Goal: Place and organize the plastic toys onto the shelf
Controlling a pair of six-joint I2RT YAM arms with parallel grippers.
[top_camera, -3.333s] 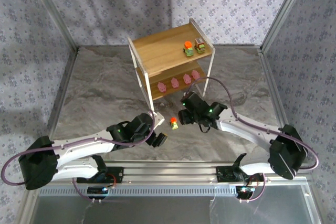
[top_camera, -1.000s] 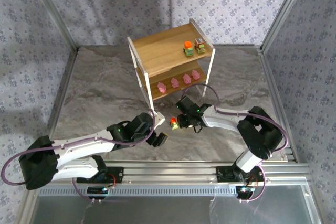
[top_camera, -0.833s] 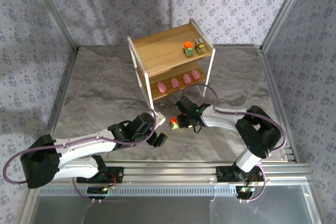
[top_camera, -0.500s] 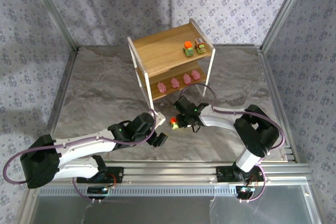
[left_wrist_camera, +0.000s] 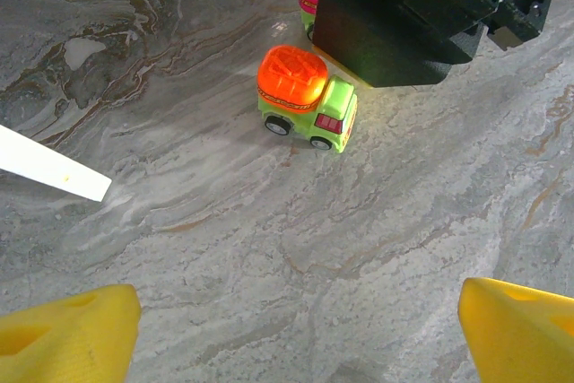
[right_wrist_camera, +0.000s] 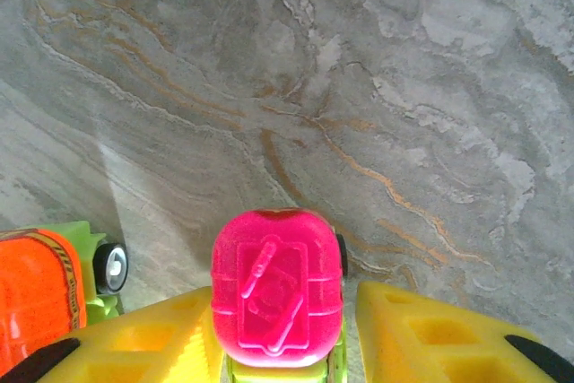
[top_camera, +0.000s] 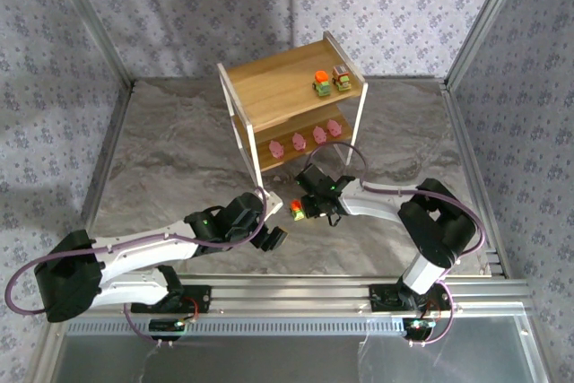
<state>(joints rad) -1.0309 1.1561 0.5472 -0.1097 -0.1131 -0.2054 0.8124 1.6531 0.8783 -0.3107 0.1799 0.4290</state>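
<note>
Jaws of the left arm [top_camera: 143, 253] are nearest, well in front of the shelf [top_camera: 269, 87] and low over the grey veined table [top_camera: 170, 150]. They stand wide. In the left wrist view the two yellow pads [left_wrist_camera: 67, 329] sit at opposite bottom corners, with bare table between them and nothing held.

Just beyond them, on the side toward the shelf, the loose orange-topped truck [left_wrist_camera: 305, 98] stands upright on its wheels, free of both arms. Right beside it, a little closer to the shelf, is the magenta-topped truck [right_wrist_camera: 276, 298], and this one sits squarely between the jaws of the right arm [top_camera: 381, 204]. Those jaws are drawn narrow, with one yellow pad [right_wrist_camera: 152, 343] along each flank of the toy. The pad on the orange truck's side looks to touch it, while a thin dark gap shows at the other. I cannot tell whether the truck is truly clamped. The loose orange-topped truck lies just outside that nearer pad.

Farther back the shelf stands slantwise on its white legs. On its lower tier, four pink figures [top_camera: 298, 142] stand in a row, apart from one another. At the right end of its upper tier, the shelved orange-topped truck [top_camera: 320, 84] and a brown-topped truck [top_camera: 341, 79] stand side by side.
</note>
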